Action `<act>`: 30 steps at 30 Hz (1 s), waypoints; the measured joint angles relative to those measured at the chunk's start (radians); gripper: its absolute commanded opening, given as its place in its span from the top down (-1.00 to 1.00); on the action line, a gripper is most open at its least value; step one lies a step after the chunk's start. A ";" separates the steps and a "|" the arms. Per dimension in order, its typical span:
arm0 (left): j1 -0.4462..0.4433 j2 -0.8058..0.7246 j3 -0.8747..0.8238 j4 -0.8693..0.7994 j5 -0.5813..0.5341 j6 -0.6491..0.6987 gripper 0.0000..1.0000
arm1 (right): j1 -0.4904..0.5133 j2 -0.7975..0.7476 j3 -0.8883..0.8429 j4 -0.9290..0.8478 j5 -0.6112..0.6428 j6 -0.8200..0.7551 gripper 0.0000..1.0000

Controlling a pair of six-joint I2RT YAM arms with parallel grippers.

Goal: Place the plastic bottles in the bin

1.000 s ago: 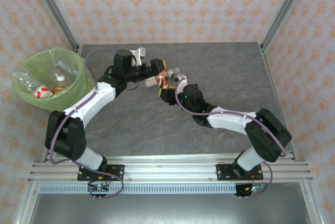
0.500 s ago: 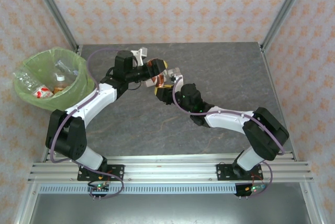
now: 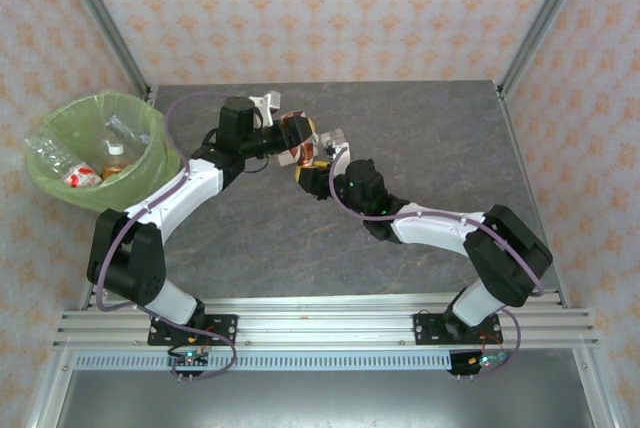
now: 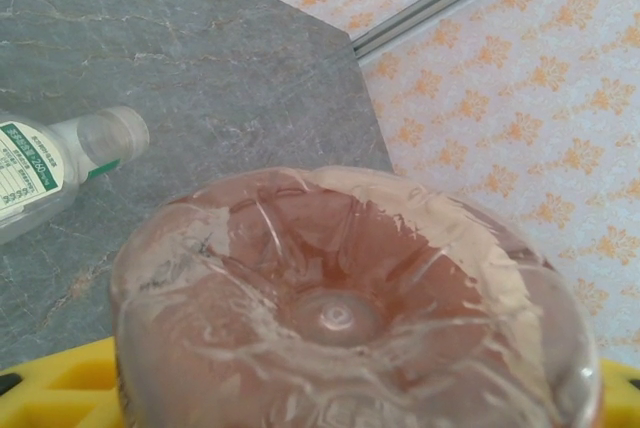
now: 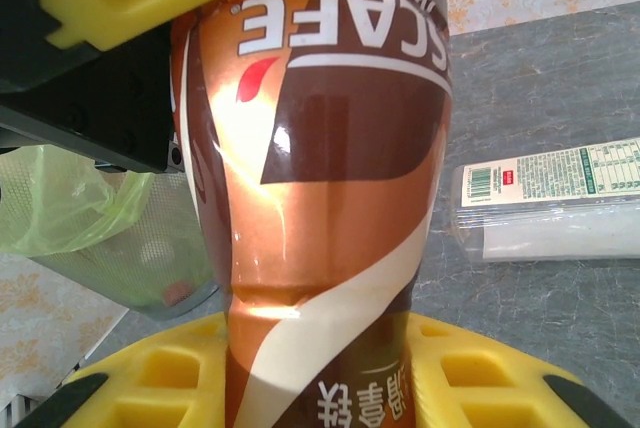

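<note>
Bottle (image 5: 320, 198): clear, orange-brown label with white band, moulded base
Right end effector (image 5: 320, 368): clamped on Bottle
Left end effector (image 3: 292, 138): around Bottle's base; grip cannot be told

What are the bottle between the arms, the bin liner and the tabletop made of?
Bottle: seemingly thin clear plastic, its moulded base see-through, under a glossy brown label showing glare. Bin liner: translucent lime-green film, wrinkled. Tabletop: matte grey with pale veins, stone or a stone-look laminate.
</note>
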 measured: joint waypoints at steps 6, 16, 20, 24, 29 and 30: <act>0.000 0.000 0.000 -0.012 -0.003 0.006 -0.18 | 0.000 0.000 0.000 -0.008 0.000 0.000 0.37; -0.001 0.000 0.032 -0.079 -0.050 0.033 -0.16 | -0.010 -0.080 -0.011 -0.071 0.000 -0.021 -0.76; -0.001 0.000 0.056 -0.122 -0.088 0.059 -0.15 | -0.021 -0.148 -0.026 -0.101 0.008 -0.043 -0.98; -0.001 0.000 0.078 -0.175 -0.140 0.093 -0.15 | -0.024 -0.201 -0.050 -0.123 0.072 -0.052 -0.98; -0.001 -0.001 0.107 -0.253 -0.221 0.144 -0.15 | -0.029 -0.216 -0.069 -0.159 0.251 -0.040 -0.98; -0.001 -0.002 0.119 -0.278 -0.242 0.158 -0.15 | -0.032 -0.216 -0.073 -0.172 0.288 -0.032 -0.99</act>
